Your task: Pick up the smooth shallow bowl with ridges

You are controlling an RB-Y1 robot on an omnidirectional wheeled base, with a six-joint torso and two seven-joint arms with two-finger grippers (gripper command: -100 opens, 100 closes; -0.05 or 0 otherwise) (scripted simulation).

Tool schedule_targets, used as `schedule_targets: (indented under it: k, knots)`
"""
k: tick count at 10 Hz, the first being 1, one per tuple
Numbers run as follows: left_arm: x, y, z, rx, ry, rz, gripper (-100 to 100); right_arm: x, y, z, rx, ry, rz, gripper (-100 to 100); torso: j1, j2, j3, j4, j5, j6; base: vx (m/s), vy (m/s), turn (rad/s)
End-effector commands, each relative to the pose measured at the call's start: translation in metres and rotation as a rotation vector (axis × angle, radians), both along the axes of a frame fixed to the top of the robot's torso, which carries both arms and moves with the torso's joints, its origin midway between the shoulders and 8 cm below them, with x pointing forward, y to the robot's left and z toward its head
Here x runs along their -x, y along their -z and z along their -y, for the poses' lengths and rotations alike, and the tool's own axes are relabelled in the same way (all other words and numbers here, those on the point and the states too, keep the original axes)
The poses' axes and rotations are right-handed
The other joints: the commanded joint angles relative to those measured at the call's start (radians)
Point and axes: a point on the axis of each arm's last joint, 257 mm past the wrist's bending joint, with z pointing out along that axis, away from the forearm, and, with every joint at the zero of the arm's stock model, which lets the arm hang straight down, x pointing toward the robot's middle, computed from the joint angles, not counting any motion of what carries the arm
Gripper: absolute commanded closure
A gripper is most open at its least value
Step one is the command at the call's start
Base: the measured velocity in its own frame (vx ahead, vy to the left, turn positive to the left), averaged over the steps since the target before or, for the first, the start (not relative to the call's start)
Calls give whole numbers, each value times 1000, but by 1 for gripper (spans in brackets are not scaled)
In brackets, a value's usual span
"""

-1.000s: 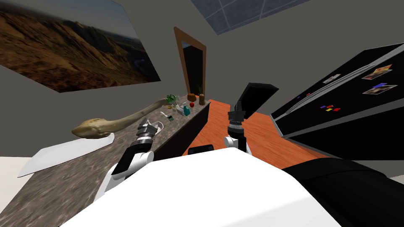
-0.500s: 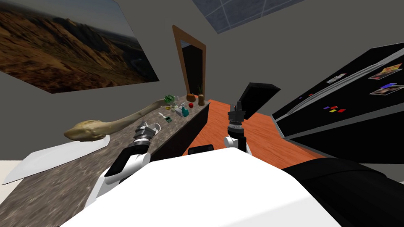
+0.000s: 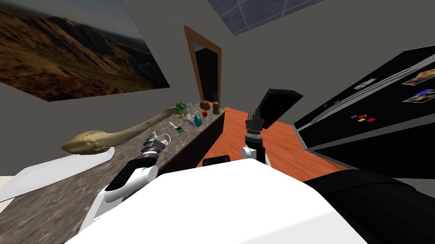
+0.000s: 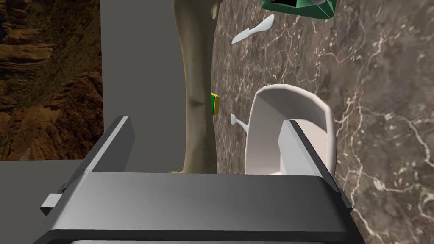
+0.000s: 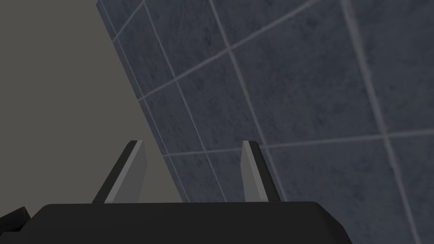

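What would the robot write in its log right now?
left fingers: open, one over white bowl | bowl on marbled counter | right fingers: open, raised

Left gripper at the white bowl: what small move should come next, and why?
Probably move the left gripper closer to the bowl. Its fingers stand open short of the white shallow bowl on the dark marbled counter: neither finger is inside the bowl yet, so closing now wouldn't pinch the wall.

Home kitchen, stone counter, black fridge (magnets and photos on its door), wood floor
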Motion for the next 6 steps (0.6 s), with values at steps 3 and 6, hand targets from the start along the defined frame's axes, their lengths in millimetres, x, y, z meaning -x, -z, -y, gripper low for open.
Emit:
schedule_targets:
  k: [3,6]
  knots:
    - [7,16,-13,42,-34,-61,-100,0,0,0,0,0,0,0,0,0,0,0,0,0,29,-18,0]
    - [20,36,-29,94,-74,-133,-100,0,0,0,0,0,0,0,0,0,0,0,0,0,38,-14,-3]
